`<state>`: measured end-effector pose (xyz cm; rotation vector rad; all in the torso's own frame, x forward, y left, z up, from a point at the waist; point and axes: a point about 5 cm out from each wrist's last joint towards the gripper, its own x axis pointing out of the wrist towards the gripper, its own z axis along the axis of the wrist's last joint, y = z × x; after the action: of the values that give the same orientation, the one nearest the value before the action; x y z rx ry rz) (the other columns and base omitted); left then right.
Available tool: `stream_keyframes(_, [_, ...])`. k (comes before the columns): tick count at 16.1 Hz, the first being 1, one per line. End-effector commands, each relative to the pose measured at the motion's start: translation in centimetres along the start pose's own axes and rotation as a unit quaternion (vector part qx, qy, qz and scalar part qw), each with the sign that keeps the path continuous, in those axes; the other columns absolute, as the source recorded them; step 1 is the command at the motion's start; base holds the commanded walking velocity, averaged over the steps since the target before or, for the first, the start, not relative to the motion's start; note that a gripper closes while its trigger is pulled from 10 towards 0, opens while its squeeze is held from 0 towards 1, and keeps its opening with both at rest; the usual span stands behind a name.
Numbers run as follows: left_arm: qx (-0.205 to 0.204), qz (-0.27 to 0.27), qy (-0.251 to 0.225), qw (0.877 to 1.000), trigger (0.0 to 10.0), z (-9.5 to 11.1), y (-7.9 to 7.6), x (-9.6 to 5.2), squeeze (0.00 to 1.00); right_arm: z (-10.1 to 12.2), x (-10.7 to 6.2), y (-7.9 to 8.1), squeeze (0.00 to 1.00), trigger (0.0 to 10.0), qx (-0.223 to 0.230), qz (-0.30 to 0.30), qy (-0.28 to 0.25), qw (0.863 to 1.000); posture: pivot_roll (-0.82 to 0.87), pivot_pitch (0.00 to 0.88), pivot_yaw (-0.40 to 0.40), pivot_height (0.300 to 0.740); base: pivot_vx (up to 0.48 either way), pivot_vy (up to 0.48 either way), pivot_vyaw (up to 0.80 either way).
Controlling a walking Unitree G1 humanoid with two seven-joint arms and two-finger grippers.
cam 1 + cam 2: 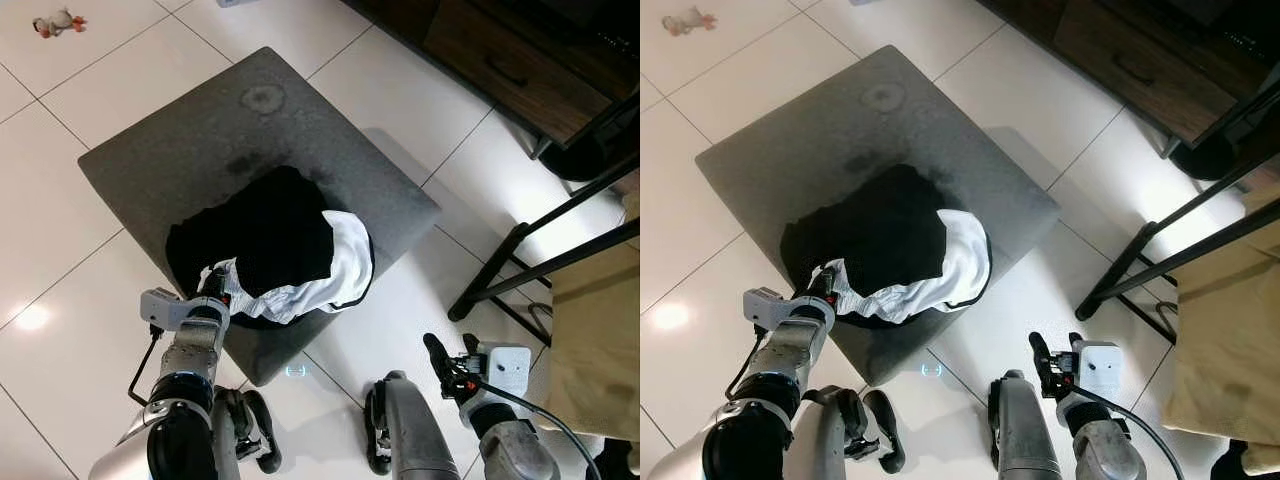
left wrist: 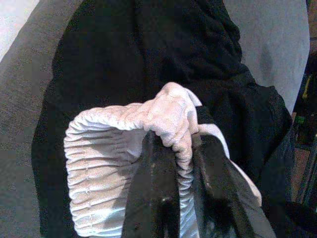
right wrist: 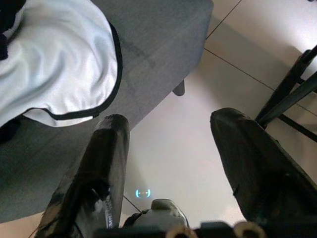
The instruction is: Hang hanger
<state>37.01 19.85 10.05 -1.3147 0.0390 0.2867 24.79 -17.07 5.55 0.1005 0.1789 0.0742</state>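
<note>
Left gripper (image 2: 173, 163) clenched on gathered white waistband (image 2: 148, 116) of garment pile (image 1: 275, 250), at pile's near-left edge on grey ottoman (image 1: 200, 130).
Right gripper (image 3: 168, 148) released, fingers spread, hovering over floor (image 1: 90, 90) just off ottoman's near-right corner, well apart from pile.
Hanger: cannot make out any; possibly buried in cloth.
Black rack (image 1: 545, 235) stands right of ottoman, likely hanging target; right arm nearer it.
Containers: none seen.
</note>
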Motion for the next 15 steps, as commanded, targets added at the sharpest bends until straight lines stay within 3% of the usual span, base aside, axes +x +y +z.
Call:
stream_keyframes(1, [-0.007,0.028,0.005,1.0,0.0,-0.2,1.8,-0.5,0.0,-1.7,-0.8,-0.9,0.0,10.0,-0.001,-0.016,0.035,0.999,-0.27,0.568,-0.15,0.626,0.0,0.0,0.0])
stream_keyframes(5, [0.002,0.009,-0.013,1.0,0.0,0.7,0.9,-0.3,0.0,-2.2,0.2,-0.9,0.0,10.0,-0.001,-0.019,0.041,0.999,-0.24,0.529,-0.127,0.626,0.0,0.0,0.0])
stream_keyframes(8, [0.048,-0.019,-0.013,0.999,0.0,0.4,-0.2,-0.2,0.0,-3.1,0.9,-1.2,0.0,10.0,-0.001,-0.025,0.052,0.998,-0.2,0.455,-0.085,0.626,0.0,0.0,0.0])
stream_keyframes(11, [0.14,-0.097,-0.018,0.985,0.0,0.8,-4.1,-0.2,0.0,-4.3,1.1,-2.0,0.0,10.0,-0.002,-0.04,0.07,0.997,-0.16,0.346,-0.039,0.626,0.0,0.0,0.0])
stream_keyframes(14, [0.224,-0.172,-0.034,0.959,0.0,1.6,-8.5,-0.4,0.0,-6.1,1.2,-2.6,0.0,10.0,0.007,-0.064,0.104,0.992,-0.11,0.251,0.003,0.626,0.0,0.0,0.0])
stream_keyframes(15, [0.26,-0.224,-0.043,0.938,0.0,1.8,-11.5,-0.9,0.0,-7.0,1.1,-2.8,0.0,10.0,0.019,-0.077,0.125,0.989,-0.1,0.224,0.015,0.626,0.0,0.0,0.0])
